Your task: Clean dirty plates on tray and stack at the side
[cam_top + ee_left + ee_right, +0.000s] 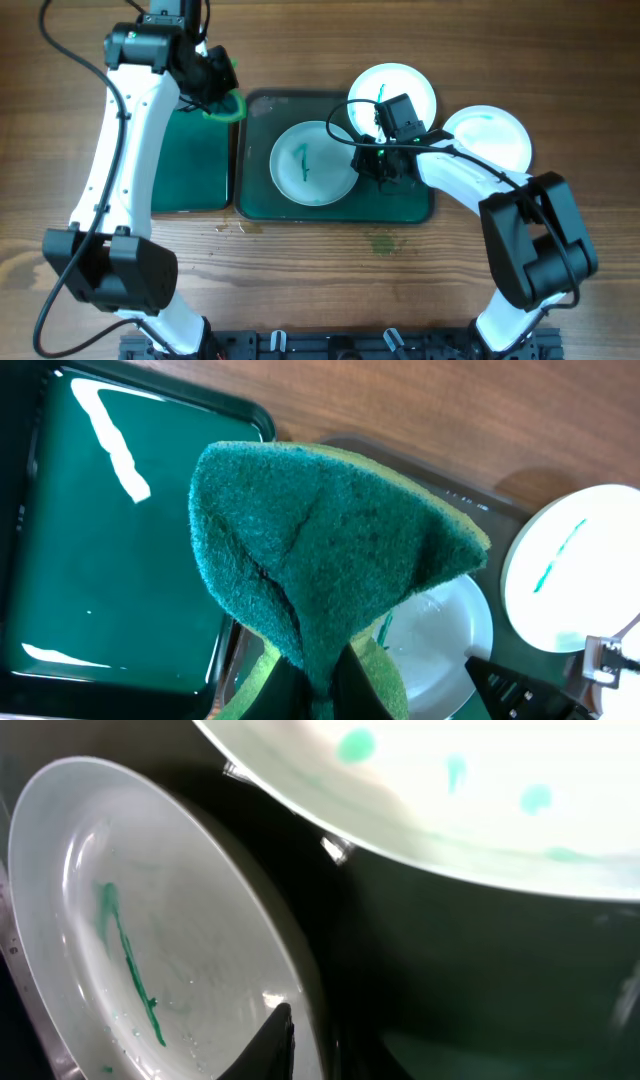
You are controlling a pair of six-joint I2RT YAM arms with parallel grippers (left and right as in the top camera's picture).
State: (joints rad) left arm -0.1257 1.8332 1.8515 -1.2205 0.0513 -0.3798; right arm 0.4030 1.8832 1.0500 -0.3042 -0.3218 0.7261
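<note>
Left jaws are closed on a folded sponge, pinched at its lower end; the left gripper hangs over the back-left corner of the tray. The right jaws are slightly open: both fingertips are seen, astride the rim of the plate. The right gripper sits at that plate's right edge.

The plate lies flat in the middle of the tray, marked with a green streak. A top plate lies across the tray's back rim, also marked green. A side plate rests on the table, off the tray to the right. A left tray sits beside the main one.

Risks, as judged:
- The sponge is gripped by a narrow fold, so it could be pulled out when pressed down and dragged.
- If the plate is not held firmly, it could be slid or spun under the wiping.
- The top plate could be knocked off the rim by the right arm, which is close beside it.
- The two arms could be brought into contact over the plate.

No brand, label or readable writing is seen.
</note>
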